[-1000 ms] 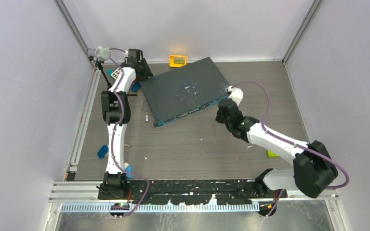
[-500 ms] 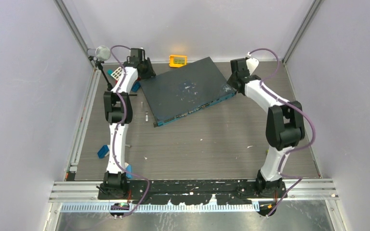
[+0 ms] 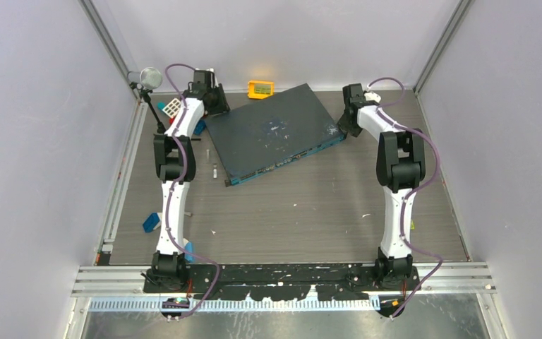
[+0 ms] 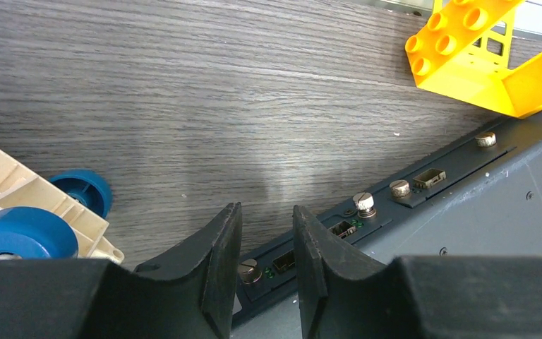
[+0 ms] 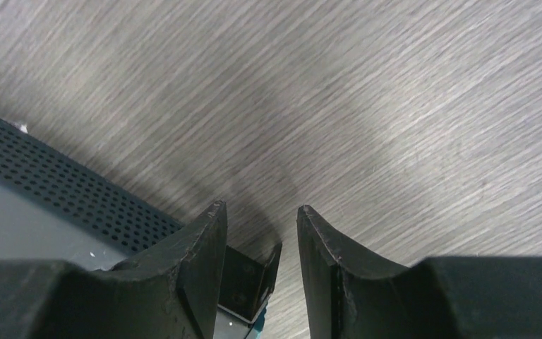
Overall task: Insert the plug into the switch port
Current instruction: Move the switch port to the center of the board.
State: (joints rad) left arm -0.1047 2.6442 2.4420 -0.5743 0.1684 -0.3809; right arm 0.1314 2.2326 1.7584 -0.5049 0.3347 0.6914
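Both left pincer and right pincer parted, empty; scuffed dark-grey switch, teal port row.

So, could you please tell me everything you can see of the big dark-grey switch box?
The switch box is a large, flat, dark-grey, metal-looking rectangle with white scuffs, lying skewed on the table. Its thin teal front face carries a row of ports; one side is perforated; another has thumbscrews. The left gripper and right gripper sit at two corners.
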